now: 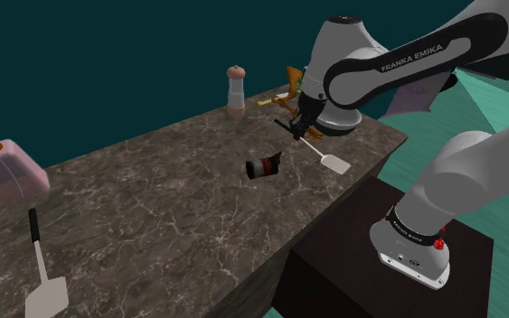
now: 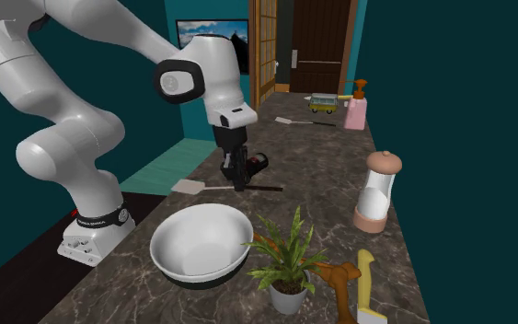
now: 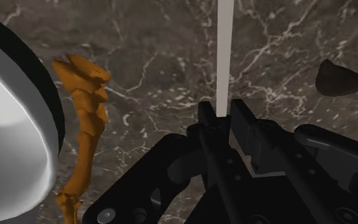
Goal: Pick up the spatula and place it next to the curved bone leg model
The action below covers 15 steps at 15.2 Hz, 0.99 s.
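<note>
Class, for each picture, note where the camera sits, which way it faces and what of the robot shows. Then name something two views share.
Shoulder view: beside and behind the stand, looking down over the counter; arm and base show.
Second exterior view: past the counter's other end, facing back at the arm across bowl and plant; most of it shows.
Wrist view: at the wrist, looking along the jaws clasping the spatula.
Shared: wrist and second exterior views both show the orange bone model.
</note>
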Motion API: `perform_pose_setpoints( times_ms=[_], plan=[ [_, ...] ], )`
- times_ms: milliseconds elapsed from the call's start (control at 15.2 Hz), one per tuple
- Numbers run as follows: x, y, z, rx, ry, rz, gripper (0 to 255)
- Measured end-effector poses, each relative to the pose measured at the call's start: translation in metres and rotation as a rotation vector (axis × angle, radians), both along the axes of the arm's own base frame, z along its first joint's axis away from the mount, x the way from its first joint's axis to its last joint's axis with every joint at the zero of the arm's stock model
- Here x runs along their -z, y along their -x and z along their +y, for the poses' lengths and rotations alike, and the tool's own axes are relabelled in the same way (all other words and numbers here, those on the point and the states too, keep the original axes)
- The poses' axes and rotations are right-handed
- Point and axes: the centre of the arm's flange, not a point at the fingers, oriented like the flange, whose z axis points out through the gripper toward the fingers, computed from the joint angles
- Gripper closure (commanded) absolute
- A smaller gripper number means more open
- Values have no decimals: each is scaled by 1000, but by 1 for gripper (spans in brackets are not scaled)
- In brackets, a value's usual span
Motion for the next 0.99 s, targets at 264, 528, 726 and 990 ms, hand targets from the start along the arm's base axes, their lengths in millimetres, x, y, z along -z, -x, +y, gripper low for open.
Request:
perform_pose_setpoints(
  times_ms=[264, 528, 726, 990],
  plan=[
    [22, -1, 0, 0, 0, 0, 255],
    [37, 0, 1, 0, 0, 0, 255],
    [39, 0, 0, 0, 0, -1, 255],
    [39, 0, 0, 0, 0, -1, 0]
  ],
)
